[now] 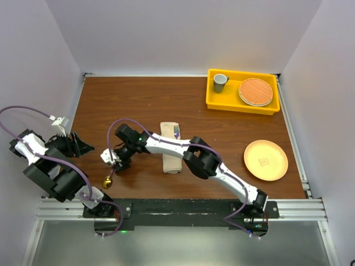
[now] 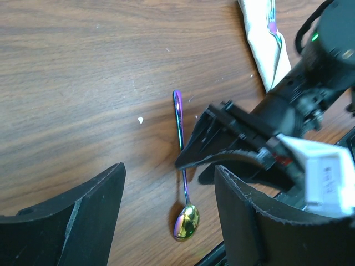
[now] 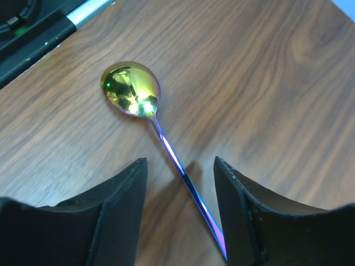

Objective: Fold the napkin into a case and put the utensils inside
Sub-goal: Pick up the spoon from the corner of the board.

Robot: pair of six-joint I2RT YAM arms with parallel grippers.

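Top external: case (image 1: 172, 163) done mid-frame w/ fork (image 1: 176, 131) in; spoon (image 1: 107, 180) to go, right tool (image 3: 180, 166) open astride handle, left tool (image 2: 169, 169) open.

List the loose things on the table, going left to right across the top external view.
spoon → folded napkin → grey cup → peach plate
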